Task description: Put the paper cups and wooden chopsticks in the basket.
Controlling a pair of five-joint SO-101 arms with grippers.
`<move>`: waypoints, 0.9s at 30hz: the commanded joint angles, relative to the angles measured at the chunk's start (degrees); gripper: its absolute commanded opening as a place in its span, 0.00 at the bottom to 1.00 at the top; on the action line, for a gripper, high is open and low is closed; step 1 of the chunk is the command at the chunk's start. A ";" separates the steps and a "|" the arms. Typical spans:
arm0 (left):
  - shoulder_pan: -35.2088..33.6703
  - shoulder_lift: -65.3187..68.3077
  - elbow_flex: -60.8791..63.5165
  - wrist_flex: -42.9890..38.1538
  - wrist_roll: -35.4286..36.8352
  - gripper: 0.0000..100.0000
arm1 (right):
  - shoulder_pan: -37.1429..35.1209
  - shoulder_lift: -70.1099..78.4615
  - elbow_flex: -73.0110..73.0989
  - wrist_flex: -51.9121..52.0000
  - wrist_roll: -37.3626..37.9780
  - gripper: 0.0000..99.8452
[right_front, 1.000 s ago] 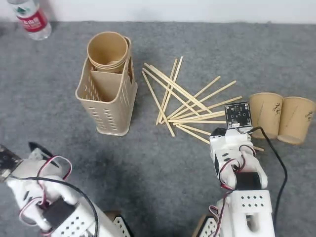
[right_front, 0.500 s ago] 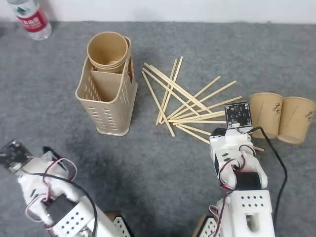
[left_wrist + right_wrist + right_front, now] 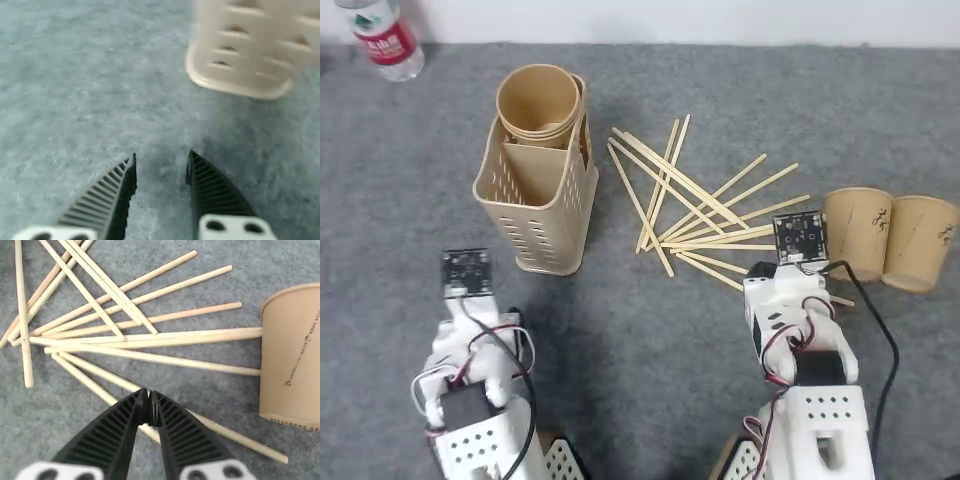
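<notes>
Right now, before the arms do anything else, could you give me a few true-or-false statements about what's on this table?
1. Stacked paper cups sit in the basket. True.
2. Every one of the chopsticks is in the basket. False: they lie scattered on the grey mat beside it.
3. Two loose cups lie on their sides next to the chopsticks. True.
4. The left gripper is clamped on a cup. False: its jaws stand open and empty, pointing toward the basket.
5. The right gripper has its jaws closed, just above the chopsticks. True.
</notes>
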 commanded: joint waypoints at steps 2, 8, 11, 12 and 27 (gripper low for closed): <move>1.49 -0.44 -0.40 0.53 -1.49 0.16 | -0.40 -0.04 -0.18 -2.07 0.00 0.01; 1.93 -0.44 -0.48 0.62 -1.41 0.16 | -0.40 -0.04 0.53 -3.47 0.00 0.01; 3.25 -0.44 -0.48 0.62 -1.67 0.16 | -1.89 -0.04 1.23 -4.44 0.00 0.01; 3.87 -0.44 -0.48 0.62 -1.76 0.16 | -2.86 -0.04 1.85 -4.79 0.00 0.01; 4.31 -0.44 -0.48 0.70 -1.49 0.16 | -7.87 0.48 -7.21 7.87 2.90 0.19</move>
